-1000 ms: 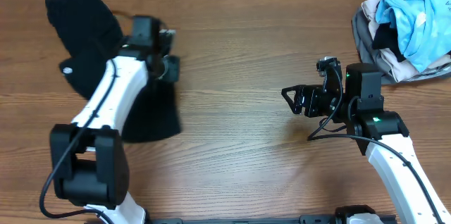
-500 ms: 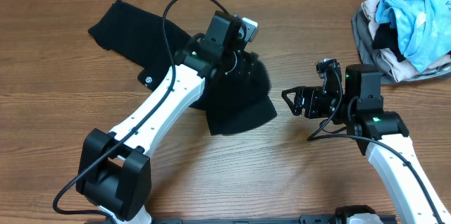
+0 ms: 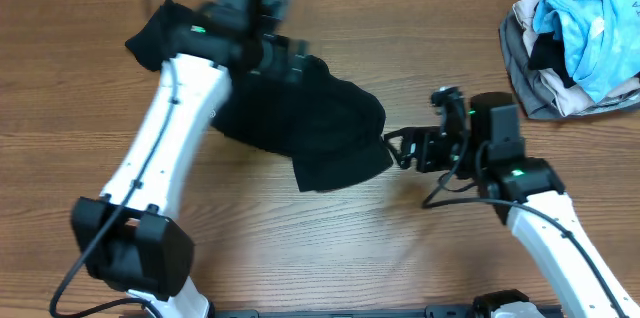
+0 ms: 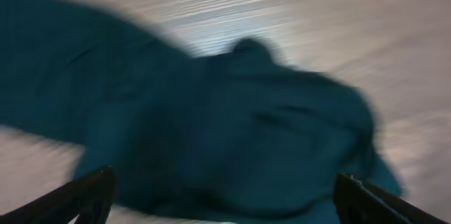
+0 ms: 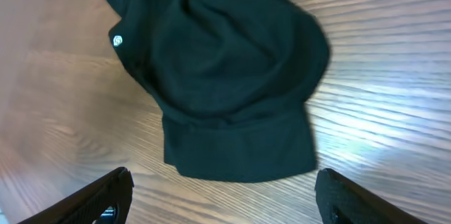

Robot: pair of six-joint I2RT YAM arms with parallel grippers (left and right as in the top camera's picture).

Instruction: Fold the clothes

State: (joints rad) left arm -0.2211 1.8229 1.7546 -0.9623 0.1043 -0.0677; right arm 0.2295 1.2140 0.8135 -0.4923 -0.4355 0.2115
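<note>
The clothes (image 3: 310, 123) are one black garment lying crumpled on the wooden table, from the far left to the middle. A folded hem forms their near right end. My left gripper (image 3: 293, 58) hovers over the garment's far part, open and holding nothing. In the blurred left wrist view the dark clothes (image 4: 225, 118) fill the space ahead of the open left gripper (image 4: 225, 203). My right gripper (image 3: 393, 150) is open just right of the hem. In the right wrist view the clothes (image 5: 225, 76) lie ahead of the right gripper (image 5: 225, 199), and a small white logo (image 5: 117, 40) shows at the left.
A bundle of light-blue, grey and beige garments (image 3: 575, 43) sits at the far right corner of the table (image 3: 330, 248). The left arm (image 3: 160, 158) stretches across the left side, over part of the black garment.
The left gripper carried the garment toward the middle, then opened, let it go and swung back left. The right gripper moved a little left, up to the garment's hem.
</note>
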